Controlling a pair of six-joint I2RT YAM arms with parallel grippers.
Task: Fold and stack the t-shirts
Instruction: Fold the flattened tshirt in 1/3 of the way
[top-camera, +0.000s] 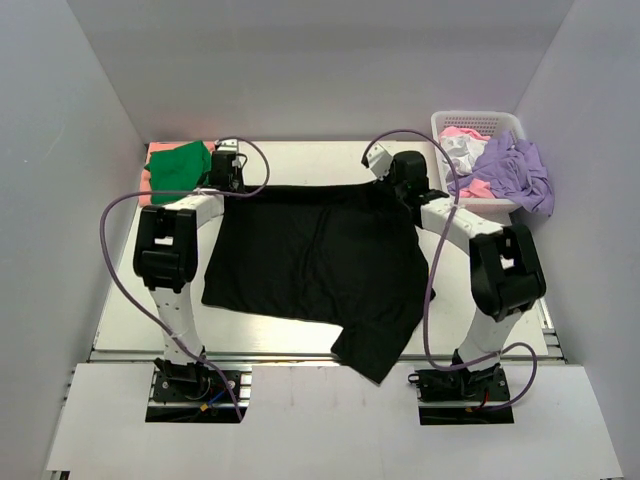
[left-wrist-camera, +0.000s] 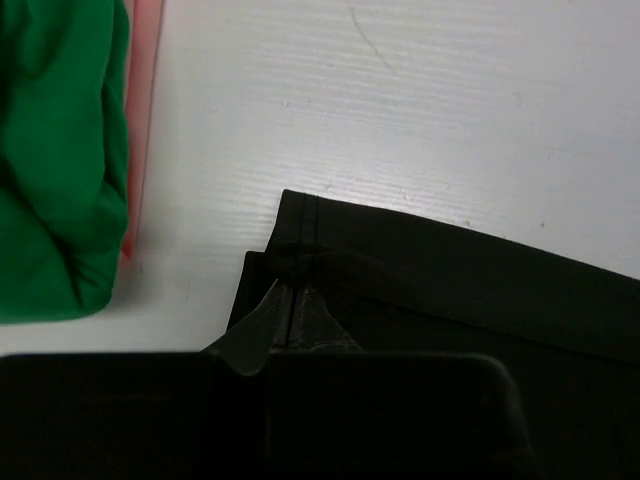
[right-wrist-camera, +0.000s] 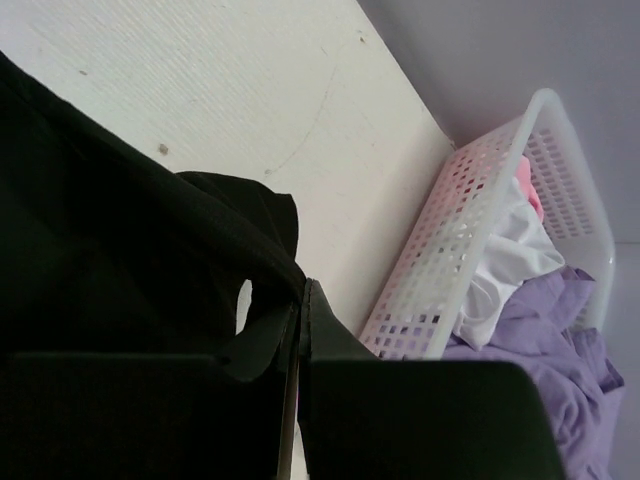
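The black t-shirt (top-camera: 310, 255) is spread across the table, its far edge lifted, with one sleeve hanging over the front edge. My left gripper (top-camera: 231, 183) is at its far left corner, shut on the hem (left-wrist-camera: 300, 262), which bunches at the fingertips (left-wrist-camera: 290, 287). At the far right corner my right gripper (top-camera: 387, 180) is shut on the black cloth (right-wrist-camera: 120, 250), which is pinched at the tip (right-wrist-camera: 303, 285). A folded green t-shirt (top-camera: 180, 165) (left-wrist-camera: 60, 160) rests on a salmon-pink one (top-camera: 150, 182) (left-wrist-camera: 145, 100) at the far left.
A white lattice basket (top-camera: 480, 122) (right-wrist-camera: 450, 230) stands at the far right, close to my right gripper. It holds a lavender t-shirt (top-camera: 515, 165) (right-wrist-camera: 540, 340) spilling over its rim, a white one (right-wrist-camera: 510, 250) and a pink one (top-camera: 462, 132). Grey walls enclose the table.
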